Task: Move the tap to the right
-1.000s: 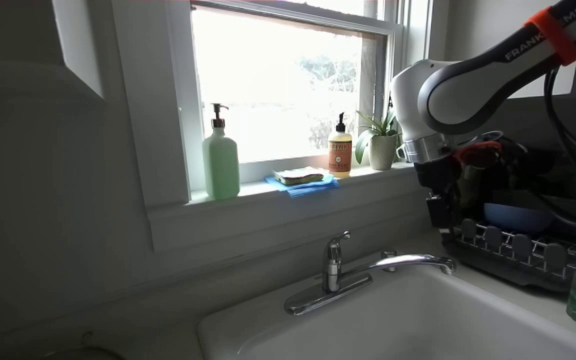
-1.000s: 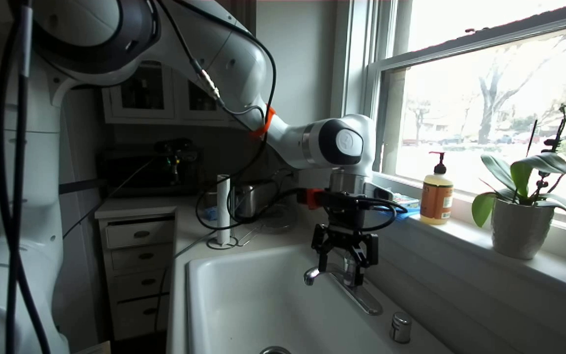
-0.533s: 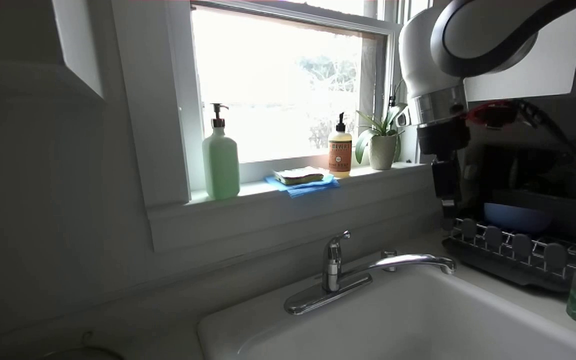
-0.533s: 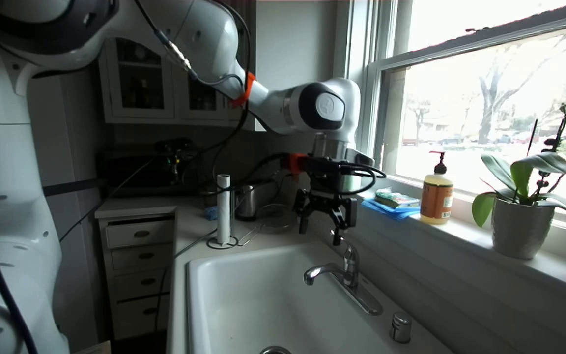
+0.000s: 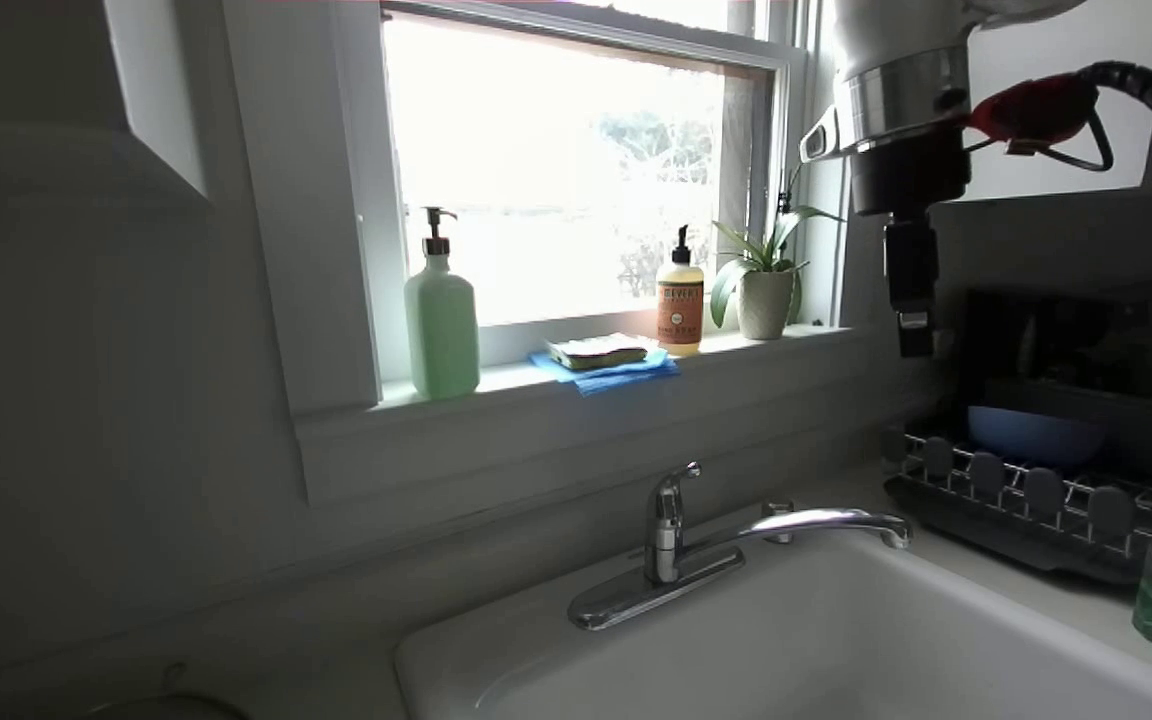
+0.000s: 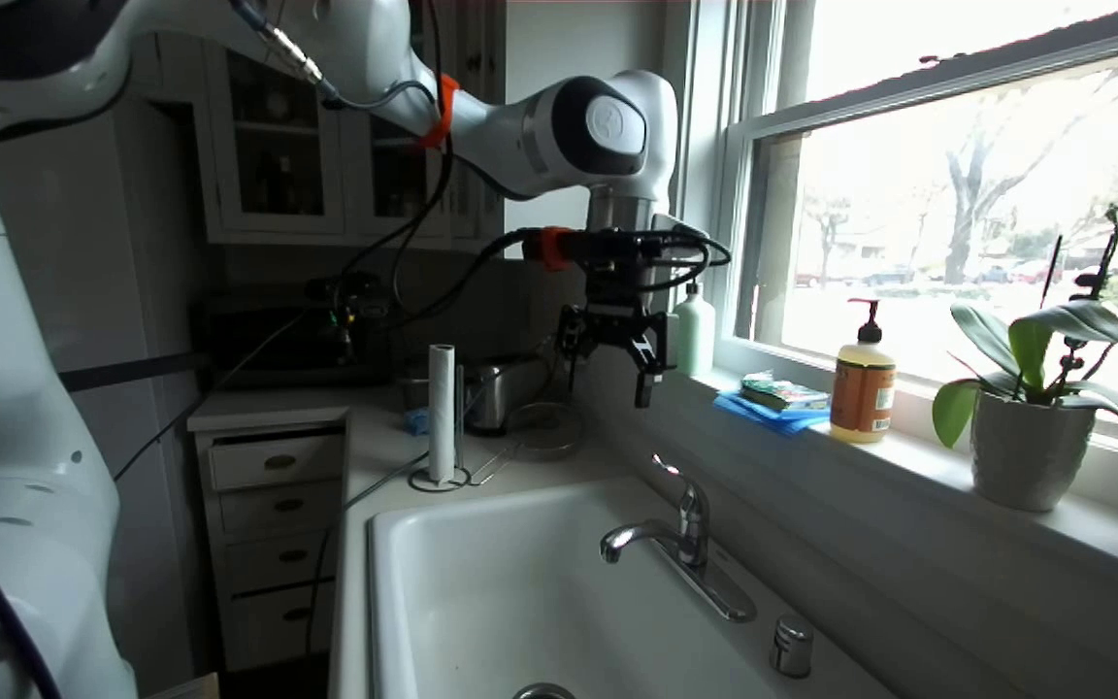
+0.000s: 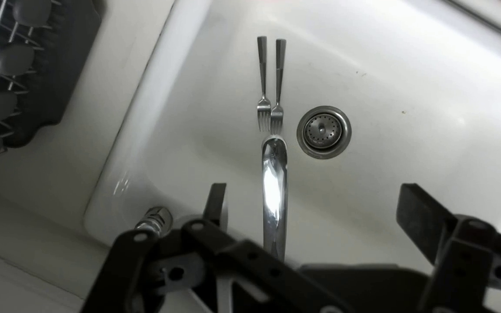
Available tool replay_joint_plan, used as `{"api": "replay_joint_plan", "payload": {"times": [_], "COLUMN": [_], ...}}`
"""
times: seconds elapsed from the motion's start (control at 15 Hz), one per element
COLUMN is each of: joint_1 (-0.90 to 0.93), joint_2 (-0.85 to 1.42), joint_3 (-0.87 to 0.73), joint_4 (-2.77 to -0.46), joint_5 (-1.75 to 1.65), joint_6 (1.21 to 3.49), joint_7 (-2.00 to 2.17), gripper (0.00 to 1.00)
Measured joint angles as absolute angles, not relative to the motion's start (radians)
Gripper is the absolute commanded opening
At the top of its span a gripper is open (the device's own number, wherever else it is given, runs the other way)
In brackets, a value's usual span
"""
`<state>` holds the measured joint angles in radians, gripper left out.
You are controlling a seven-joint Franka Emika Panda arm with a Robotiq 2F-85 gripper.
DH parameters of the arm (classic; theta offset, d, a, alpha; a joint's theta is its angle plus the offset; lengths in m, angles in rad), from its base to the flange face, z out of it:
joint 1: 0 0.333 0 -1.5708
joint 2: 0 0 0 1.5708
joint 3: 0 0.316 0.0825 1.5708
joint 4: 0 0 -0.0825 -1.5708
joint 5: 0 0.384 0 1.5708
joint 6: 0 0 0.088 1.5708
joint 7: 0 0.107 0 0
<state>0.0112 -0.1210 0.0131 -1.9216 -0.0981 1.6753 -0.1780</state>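
Well beneath the claw [image 6: 608,382], two table forks [image 7: 279,74] lie in the sink [image 7: 215,113], probably awaiting washing; a chrome swivel faucet [image 6: 693,529] stands on the sink's edge, its spout [image 7: 274,195] reaching inward, presumably so water falls near the basket strainer [image 7: 323,130]. The claw holds nothing, fingers [image 7: 420,215] spread wide, and hangs high, perhaps to clear the lever [image 5: 668,500]. The faucet lies below it, untouched, the spout showing between those fingers from the wrist.

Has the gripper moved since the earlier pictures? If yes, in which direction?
Yes, up and slightly left in an exterior view: the gripper earlier overlapped the tap in that view; now it hangs clear above it.
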Motion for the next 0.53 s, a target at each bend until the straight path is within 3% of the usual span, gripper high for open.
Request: {"api": "replay_joint_plan", "payload": {"times": [0.53], "joint_1": [0.017], "joint_2": [-0.126], "joint_3": [0.014], "joint_4": [-1.844], "joint_5": [-0.098], "joint_6": [1.636], "joint_7": [-0.177], "gripper": [1.00]}}
